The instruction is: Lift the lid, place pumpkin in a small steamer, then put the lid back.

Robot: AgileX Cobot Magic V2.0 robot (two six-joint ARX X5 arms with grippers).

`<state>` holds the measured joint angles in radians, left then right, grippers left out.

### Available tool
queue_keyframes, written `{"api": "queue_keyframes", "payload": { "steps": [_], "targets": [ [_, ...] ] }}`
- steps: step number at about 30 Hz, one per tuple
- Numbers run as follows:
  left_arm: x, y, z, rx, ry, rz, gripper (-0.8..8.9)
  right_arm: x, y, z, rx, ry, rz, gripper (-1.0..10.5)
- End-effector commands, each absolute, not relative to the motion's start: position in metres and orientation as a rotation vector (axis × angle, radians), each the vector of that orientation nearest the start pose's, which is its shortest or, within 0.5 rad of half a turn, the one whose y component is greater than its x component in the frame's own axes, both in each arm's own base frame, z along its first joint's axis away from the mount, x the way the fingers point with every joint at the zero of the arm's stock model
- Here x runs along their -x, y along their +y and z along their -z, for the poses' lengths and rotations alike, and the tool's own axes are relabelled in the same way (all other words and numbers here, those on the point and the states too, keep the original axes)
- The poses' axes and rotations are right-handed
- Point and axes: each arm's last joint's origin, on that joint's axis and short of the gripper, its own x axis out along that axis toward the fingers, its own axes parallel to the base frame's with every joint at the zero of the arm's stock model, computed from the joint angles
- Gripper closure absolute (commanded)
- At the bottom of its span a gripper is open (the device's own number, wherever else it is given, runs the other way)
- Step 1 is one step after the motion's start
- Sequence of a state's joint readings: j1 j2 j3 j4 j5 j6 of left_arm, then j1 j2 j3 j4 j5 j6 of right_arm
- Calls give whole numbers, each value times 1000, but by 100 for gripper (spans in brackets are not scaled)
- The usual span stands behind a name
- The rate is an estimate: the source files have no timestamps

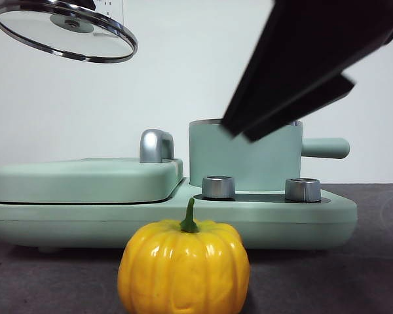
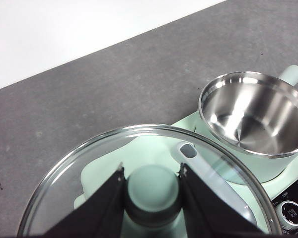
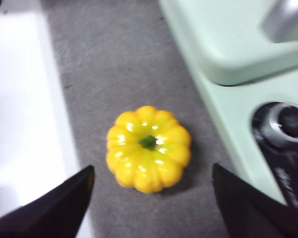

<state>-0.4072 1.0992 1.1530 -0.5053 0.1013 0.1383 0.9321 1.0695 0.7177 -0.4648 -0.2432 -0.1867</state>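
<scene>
The glass lid (image 1: 65, 31) hangs high at the upper left of the front view, tilted. My left gripper (image 2: 152, 174) is shut on its mint-green knob (image 2: 153, 191), and the lid's steel rim (image 2: 69, 153) rings the jaws. The small steamer (image 1: 245, 162) stands uncovered on the cooker, its steel inside (image 2: 256, 111) bare. The yellow pumpkin (image 1: 183, 268) sits on the grey table in front of the cooker. My right gripper (image 3: 151, 178) hovers above the pumpkin (image 3: 149, 148), jaws open and spread wider than it, apart from it. That arm (image 1: 308, 62) reaches in from the upper right.
The mint-green cooker base (image 1: 281, 226) carries a wide flat griddle cover (image 1: 85, 180) with a silver handle (image 1: 156, 145), and two silver dials (image 1: 218, 186) (image 1: 302, 190). The steamer's straight handle (image 1: 324, 148) points right. The table's white edge (image 3: 15, 124) lies beside the pumpkin.
</scene>
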Motion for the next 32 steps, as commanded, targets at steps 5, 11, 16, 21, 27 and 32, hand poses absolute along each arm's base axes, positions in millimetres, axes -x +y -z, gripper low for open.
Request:
{"api": "queue_keyframes", "payload": {
  "steps": [5, 11, 16, 21, 27, 32],
  "targets": [
    [-208, -93, -380, -195, 362, 529, 803, -121, 198, -224, 515, 704, -1190, 482],
    [-208, -93, -380, -195, 362, 529, 803, -128, 209, -208, 527, 744, -1187, 482],
    [-208, -93, -380, -196, 362, 529, 803, -132, 215, -195, 545, 792, -1184, 481],
    [-208, -93, -380, -199, 361, 529, 803, -135, 220, -184, 551, 830, -1177, 482],
    [-208, -93, -380, -201, 361, 527, 803, -133, 219, -175, 484, 960, -1145, 583],
    [-208, -92, -380, -202, 361, 527, 803, -127, 211, -188, 393, 1020, -1111, 583]
  ]
}}
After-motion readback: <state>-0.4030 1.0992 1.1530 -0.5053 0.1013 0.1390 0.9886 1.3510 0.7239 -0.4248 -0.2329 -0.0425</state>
